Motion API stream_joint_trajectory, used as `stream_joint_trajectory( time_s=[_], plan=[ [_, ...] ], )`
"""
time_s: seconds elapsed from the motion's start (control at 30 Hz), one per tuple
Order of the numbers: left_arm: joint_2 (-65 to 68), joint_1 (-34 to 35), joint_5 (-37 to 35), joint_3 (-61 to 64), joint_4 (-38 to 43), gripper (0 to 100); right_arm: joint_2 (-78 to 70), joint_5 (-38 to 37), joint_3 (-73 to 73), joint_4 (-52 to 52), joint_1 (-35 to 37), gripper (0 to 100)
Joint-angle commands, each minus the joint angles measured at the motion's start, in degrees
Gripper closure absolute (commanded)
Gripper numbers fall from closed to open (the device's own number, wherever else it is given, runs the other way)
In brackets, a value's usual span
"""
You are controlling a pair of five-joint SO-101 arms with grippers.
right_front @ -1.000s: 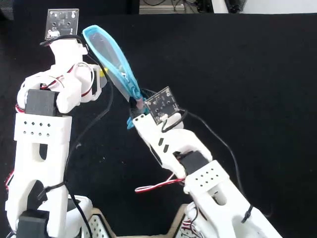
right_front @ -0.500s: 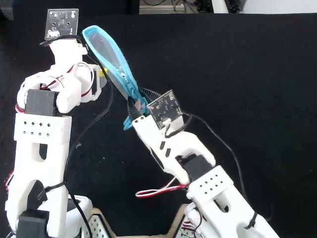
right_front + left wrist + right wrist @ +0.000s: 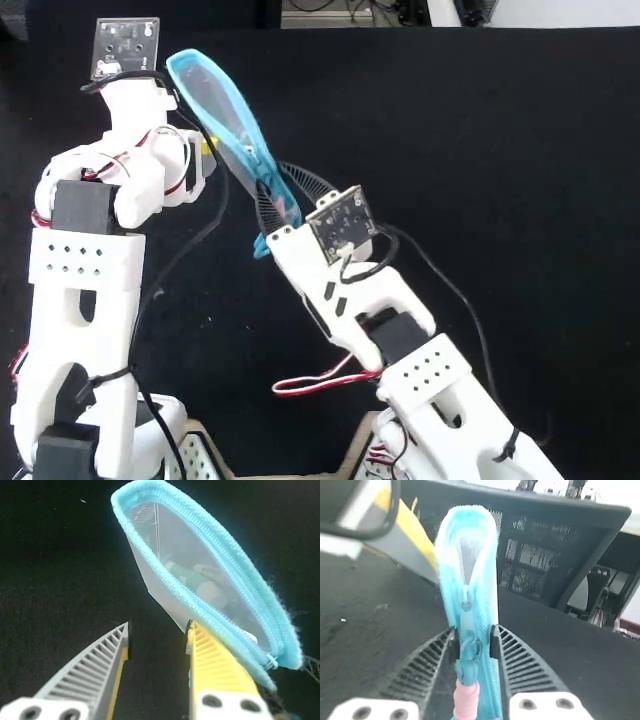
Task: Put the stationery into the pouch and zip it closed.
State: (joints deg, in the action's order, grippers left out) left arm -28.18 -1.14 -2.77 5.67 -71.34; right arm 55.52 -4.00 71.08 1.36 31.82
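A light blue pouch (image 3: 222,112) with clear sides is held off the black table, slanting between the two arms. My right gripper (image 3: 471,632) is shut on its lower end, just below the zipper slider (image 3: 466,602); a pink tab (image 3: 467,700) hangs under the fingers. In the high view that gripper (image 3: 272,225) sits at the pouch's near end. My left gripper (image 3: 158,626) is open, its yellow finger (image 3: 215,670) pressed against the pouch (image 3: 200,565) and its grey finger (image 3: 100,665) apart from it. A green pen (image 3: 187,575) and other stationery show through the clear side.
The black tabletop (image 3: 500,150) is bare to the right of the arms. A mesh office chair (image 3: 560,555) stands beyond the table's far edge. Red and white wires (image 3: 310,380) loop near the right arm's base.
My right gripper has risen a little, drawing the pouch's lower end with it. The left arm has kept still.
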Motion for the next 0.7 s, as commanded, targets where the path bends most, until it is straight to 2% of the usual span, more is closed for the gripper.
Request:
stream_joint_trajectory(
  time_s=[0.0, 0.67],
  plan=[
    [-0.6, -0.4, -0.1, -3.6, -0.4, 81, -8.1, 0.2, -2.9, -1.7, -1.1, 89.3],
    [-0.7, -0.3, -0.1, -3.6, -0.4, 81, -8.3, 0.2, 1.8, -1.8, -1.0, 89.0]
  ],
)
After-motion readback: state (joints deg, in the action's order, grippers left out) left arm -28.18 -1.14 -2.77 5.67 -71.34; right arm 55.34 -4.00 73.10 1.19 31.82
